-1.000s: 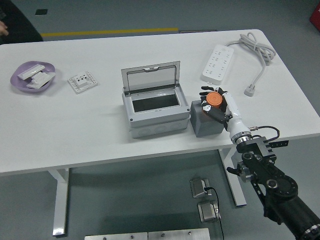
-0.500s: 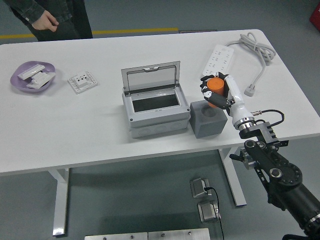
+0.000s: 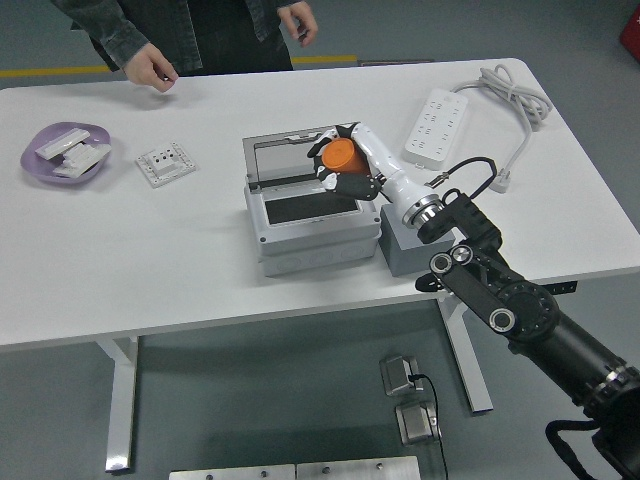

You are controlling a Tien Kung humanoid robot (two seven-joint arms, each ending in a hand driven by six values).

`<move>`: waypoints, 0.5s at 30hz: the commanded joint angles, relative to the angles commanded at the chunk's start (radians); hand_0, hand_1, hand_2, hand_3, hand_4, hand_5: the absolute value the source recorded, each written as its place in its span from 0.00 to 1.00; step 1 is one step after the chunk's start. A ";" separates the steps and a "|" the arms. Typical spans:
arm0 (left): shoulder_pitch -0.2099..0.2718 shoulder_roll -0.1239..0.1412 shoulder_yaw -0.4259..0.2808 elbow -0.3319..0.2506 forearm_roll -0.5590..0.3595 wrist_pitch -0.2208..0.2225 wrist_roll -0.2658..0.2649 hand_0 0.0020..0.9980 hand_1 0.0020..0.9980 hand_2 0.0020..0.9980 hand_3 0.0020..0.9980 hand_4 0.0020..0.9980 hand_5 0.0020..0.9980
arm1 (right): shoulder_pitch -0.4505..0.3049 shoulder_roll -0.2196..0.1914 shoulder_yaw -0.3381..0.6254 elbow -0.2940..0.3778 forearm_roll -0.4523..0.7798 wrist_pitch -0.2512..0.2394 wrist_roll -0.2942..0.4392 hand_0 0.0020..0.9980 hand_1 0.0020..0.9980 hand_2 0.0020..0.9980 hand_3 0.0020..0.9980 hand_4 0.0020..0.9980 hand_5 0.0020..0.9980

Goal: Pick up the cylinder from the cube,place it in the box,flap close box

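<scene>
Gripping orange cylinder (image 3: 341, 155), right hand (image 3: 345, 163) over open box (image 3: 310, 215); no legible writing.

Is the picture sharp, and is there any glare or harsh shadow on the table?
Head view: mostly sharp, even light, no glare on the white table; the orange cylinder in the robot's right hand looks slightly soft; only faint shadows beside the open grey plastic box.

Orange cylinder (image 3: 341, 154) sat gripped in the right hand (image 3: 345, 162), tilted, over the open grey box (image 3: 310, 215); grey cube (image 3: 412, 248) behind the wrist.
</scene>
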 joint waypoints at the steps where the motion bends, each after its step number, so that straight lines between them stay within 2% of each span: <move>1: 0.000 0.001 0.000 0.000 0.001 0.000 0.000 0.66 0.65 0.61 0.68 0.65 0.21 | 0.020 0.008 -0.026 -0.012 -0.026 0.005 -0.009 0.39 0.27 0.35 0.28 0.00 0.00; 10: -0.003 0.006 -0.002 0.000 0.009 -0.001 0.002 0.66 0.65 0.61 0.68 0.66 0.21 | 0.129 0.055 -0.149 -0.112 -0.125 0.026 -0.020 0.40 0.27 0.35 0.28 0.00 0.00; 15: -0.009 0.009 -0.010 0.000 0.023 -0.001 0.003 0.66 0.65 0.61 0.68 0.66 0.21 | 0.162 0.055 -0.179 -0.171 -0.189 0.043 -0.005 0.40 0.27 0.35 0.28 0.00 0.00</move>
